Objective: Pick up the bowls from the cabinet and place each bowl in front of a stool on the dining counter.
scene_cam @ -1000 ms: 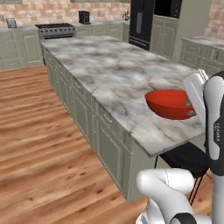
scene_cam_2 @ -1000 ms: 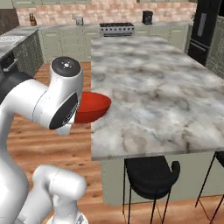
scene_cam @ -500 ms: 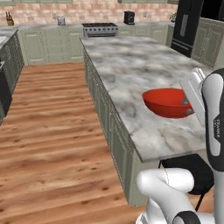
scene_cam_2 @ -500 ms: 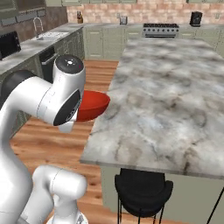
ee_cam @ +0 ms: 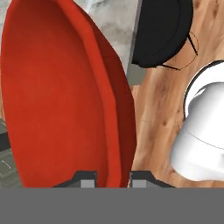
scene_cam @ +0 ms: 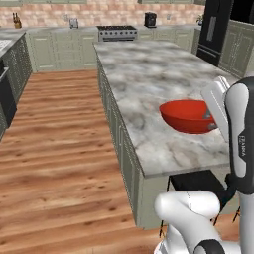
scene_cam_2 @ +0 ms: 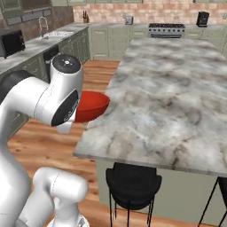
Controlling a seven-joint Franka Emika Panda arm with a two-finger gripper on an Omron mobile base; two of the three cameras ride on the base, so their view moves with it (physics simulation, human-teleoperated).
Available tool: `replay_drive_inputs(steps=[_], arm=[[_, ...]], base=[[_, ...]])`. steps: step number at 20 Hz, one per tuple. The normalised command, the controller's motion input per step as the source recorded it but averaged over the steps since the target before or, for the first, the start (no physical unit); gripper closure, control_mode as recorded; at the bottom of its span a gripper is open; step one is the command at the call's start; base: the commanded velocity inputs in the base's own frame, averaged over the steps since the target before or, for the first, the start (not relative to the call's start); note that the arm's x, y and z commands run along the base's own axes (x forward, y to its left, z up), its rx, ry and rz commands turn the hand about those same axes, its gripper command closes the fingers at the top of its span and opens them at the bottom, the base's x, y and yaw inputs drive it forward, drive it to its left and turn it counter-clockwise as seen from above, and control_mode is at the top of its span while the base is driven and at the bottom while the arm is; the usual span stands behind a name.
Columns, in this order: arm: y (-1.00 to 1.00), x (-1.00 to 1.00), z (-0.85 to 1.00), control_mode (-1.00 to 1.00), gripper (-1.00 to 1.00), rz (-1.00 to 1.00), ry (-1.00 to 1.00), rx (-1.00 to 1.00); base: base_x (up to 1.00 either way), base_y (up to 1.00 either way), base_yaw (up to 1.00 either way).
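A glossy red bowl (scene_cam: 186, 115) hangs in the air at the near left corner of the dining counter (scene_cam: 144, 74), above its marble top. From the right base view the bowl (scene_cam_2: 91, 105) sits just left of the counter (scene_cam_2: 168, 88) edge, partly behind my arm. My gripper (ee_cam: 113, 178) is shut on the rim of the bowl (ee_cam: 57, 96), one finger on each side of the wall. A black stool (scene_cam_2: 133, 184) stands under the counter's near edge, and the same stool (ee_cam: 162, 30) lies below the bowl. The cabinet is out of view.
Wooden floor (scene_cam: 59, 149) runs along the left of the island. A stove (scene_cam: 117, 32) stands at the back wall and a black fridge (scene_cam: 216, 30) at the back right. A counter with a sink (scene_cam_2: 48, 35) and a microwave (scene_cam_2: 11, 43) lines the left side.
The base has driven and turned, so the whole scene has shifted: the island's near end now faces me with a stool below it. The red bowl has stayed in the gripper.
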Motion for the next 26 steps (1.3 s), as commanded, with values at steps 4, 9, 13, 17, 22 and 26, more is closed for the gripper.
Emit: replay_drive_inputs(steps=[4, 9, 13, 17, 22, 26], arm=[[0.00, 0.00, 0.00, 1.00, 1.00, 0.00, 0.00, 0.00], [0.00, 0.00, 0.00, 1.00, 1.00, 0.00, 0.00, 0.00], [-0.09, 0.16, -0.05, -1.00, 1.00, 0.00, 0.00, 0.02], [-0.29, 0.91, -0.36, -1.00, 1.00, 0.05, 0.00, 0.08], [-0.27, 1.00, -0.79, -1.00, 1.00, 0.09, 0.00, 0.07], [-0.13, 1.00, -0.74, -1.00, 1.00, 0.10, 0.00, 0.09]], base=[[0.12, -0.68, 0.00], [0.26, -0.74, 0.00], [0.25, -0.46, 0.00], [0.00, 0.00, 0.00], [0.00, 0.00, 0.00], [0.00, 0.00, 0.00]])
